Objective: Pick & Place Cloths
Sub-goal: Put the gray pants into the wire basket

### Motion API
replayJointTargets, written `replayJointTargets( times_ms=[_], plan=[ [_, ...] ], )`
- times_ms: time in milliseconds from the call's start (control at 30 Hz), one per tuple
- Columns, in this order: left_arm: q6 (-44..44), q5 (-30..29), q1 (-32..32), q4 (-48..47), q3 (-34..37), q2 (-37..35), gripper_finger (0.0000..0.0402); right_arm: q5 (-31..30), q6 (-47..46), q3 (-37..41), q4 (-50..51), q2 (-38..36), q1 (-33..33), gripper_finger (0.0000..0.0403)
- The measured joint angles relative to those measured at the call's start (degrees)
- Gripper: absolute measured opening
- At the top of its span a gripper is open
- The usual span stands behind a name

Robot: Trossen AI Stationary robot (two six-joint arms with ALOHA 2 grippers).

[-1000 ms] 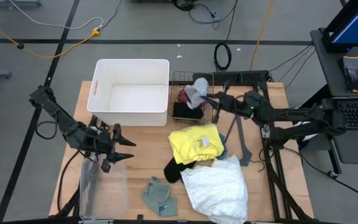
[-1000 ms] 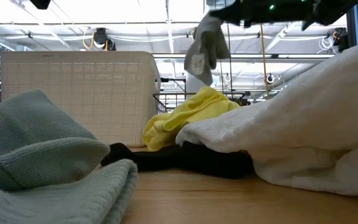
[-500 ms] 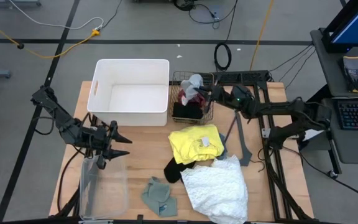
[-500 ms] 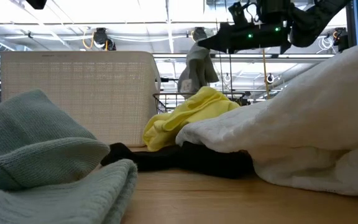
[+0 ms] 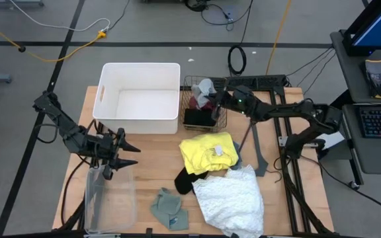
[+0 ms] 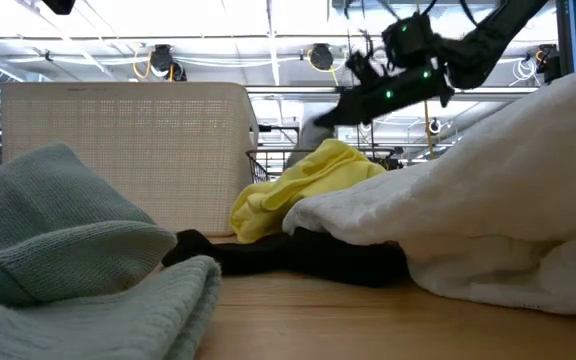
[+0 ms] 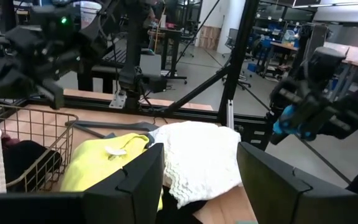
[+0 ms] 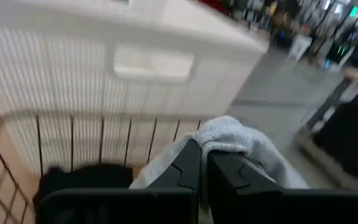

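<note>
My right gripper [image 5: 221, 96] is shut on a grey cloth [image 5: 206, 87] above the wire basket [image 5: 184, 99], which holds a maroon cloth [image 5: 195, 102] and a black one [image 5: 199, 118]. On the table lie a yellow cloth [image 5: 205, 153], a black cloth [image 5: 189, 180], a large white lacy cloth [image 5: 230, 197] and a sage-green cloth [image 5: 169, 209]. My left gripper [image 5: 129, 149] waits open at the table's left, touching nothing. My right gripper pinches a bunched fold of the grey cloth [image 8: 224, 138] between its two shut fingers [image 8: 188, 167]. The fingers come nearly level from the table's right. The cloth droops below them over the basket; whether its lower end rests on what lies inside, I cannot tell.
A large white bin [image 5: 139, 99] stands left of the basket. A clear plastic bin [image 5: 109, 197] sits at the near left, under my left gripper. A thin dark V-shaped bar [image 5: 254, 151] lies right of the yellow cloth.
My right gripper has gone toward the table's far edge and down, tipping closer to level, still shut on the grey cloth. The cloth has come from above the basket's right side to low over its far part.
</note>
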State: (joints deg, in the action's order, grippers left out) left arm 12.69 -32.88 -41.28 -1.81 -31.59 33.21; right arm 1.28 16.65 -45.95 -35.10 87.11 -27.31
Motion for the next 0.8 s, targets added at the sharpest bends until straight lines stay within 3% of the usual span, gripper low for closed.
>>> replayJointTargets(
  times_ms=[567,800],
  plan=[
    [0.11,0.0,0.0,-0.02,-0.02,0.02,0.0207,0.04,-12.82,0.02,3.26,8.52,-1.24,0.0005],
    [0.02,1.32,0.0,-0.04,-0.02,0.02,0.0207,-1.41,-14.32,0.04,3.94,7.17,-1.22,0.0049]
  ],
)
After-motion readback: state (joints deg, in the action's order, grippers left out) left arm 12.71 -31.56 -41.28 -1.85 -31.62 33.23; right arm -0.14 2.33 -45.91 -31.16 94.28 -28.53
